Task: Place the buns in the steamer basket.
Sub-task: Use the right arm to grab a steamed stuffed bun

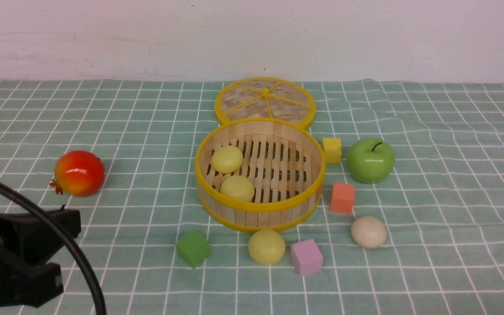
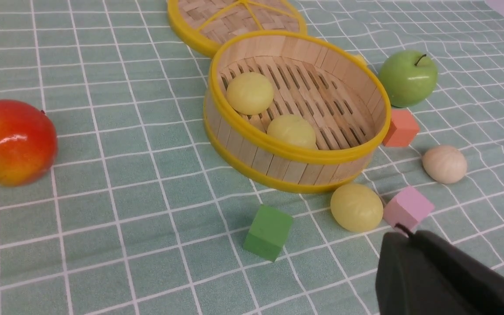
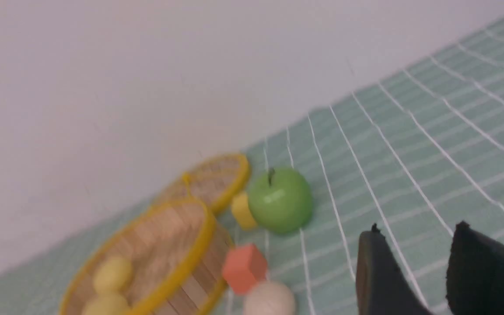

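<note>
Two in, two out

Left gripper point(image 1: 61, 253) closed, empty, low on the left. Basket point(image 1: 258, 209) holds two yellow buns point(image 1: 227, 159) point(image 1: 237, 188). Third yellow bun point(image 1: 266, 247) sits on the surface point(image 1: 431, 197) just in front of it, beige bun point(image 1: 368, 232) further right. Right gripper point(image 3: 418, 227) open, nothing in it

No txt, labels, brand marks or nos. can be read in any view; the checked cloth point(image 1: 431, 144) carries only plain white grid lines, no lettering. Right wrist view is blurred; nothing legible there.
</note>
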Controlling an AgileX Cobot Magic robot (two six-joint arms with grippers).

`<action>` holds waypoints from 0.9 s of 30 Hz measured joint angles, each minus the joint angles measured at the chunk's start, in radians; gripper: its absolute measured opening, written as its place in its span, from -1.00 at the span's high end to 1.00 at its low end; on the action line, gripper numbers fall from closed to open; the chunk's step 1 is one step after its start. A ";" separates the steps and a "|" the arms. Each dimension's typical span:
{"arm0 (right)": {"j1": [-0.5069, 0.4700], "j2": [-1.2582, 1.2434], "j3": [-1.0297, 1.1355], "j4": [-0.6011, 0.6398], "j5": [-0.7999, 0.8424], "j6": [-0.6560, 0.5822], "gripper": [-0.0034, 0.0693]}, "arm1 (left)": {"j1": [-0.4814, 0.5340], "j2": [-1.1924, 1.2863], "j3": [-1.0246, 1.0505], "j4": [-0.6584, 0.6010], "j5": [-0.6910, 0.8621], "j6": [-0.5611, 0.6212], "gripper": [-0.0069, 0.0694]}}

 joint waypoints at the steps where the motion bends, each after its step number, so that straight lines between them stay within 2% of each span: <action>1: 0.000 0.000 -0.009 0.014 0.016 0.000 0.25 | 0.000 0.000 0.000 0.000 -0.001 0.000 0.86; 4: 0.016 0.080 -0.146 0.022 0.191 -0.025 0.37 | 0.000 0.000 0.000 0.000 -0.011 0.000 0.86; 6: 0.041 0.193 -0.285 0.012 0.326 -0.107 0.50 | 0.000 0.000 0.000 0.000 -0.024 0.000 0.86; 7: 0.043 0.223 -0.303 0.011 0.342 -0.118 0.51 | 0.000 0.000 0.000 0.000 -0.024 0.000 0.86; 8: 0.066 0.355 -0.461 0.001 0.492 -0.227 0.63 | 0.000 0.000 0.000 0.000 -0.027 0.000 0.86; 9: 0.066 0.372 -0.479 0.000 0.509 -0.227 0.63 | 0.000 0.000 0.000 0.000 -0.028 0.000 0.86; 11: 0.083 0.605 -0.695 -0.004 0.704 -0.363 0.79 | 0.000 -0.014 0.000 -0.012 -0.027 0.000 0.86; 13: 0.086 0.711 -0.780 -0.007 0.800 -0.411 0.86 | 0.000 -0.029 0.000 -0.015 -0.023 0.001 0.86; 16: 0.098 1.007 -0.972 -0.012 0.962 -0.452 0.91 | 0.000 -0.105 0.001 -0.015 0.002 0.046 0.86; 21: 0.192 1.310 -1.132 -0.049 1.001 -0.442 0.91 | 0.000 -0.220 0.001 -0.017 0.104 0.092 0.86; 25: 0.289 1.498 -1.226 -0.160 0.987 -0.380 0.89 | 0.000 -0.260 0.002 -0.043 0.173 0.097 0.86; 27: 0.307 1.559 -1.252 -0.190 0.983 -0.357 0.88 | 0.000 -0.266 0.008 -0.049 0.187 0.097 0.86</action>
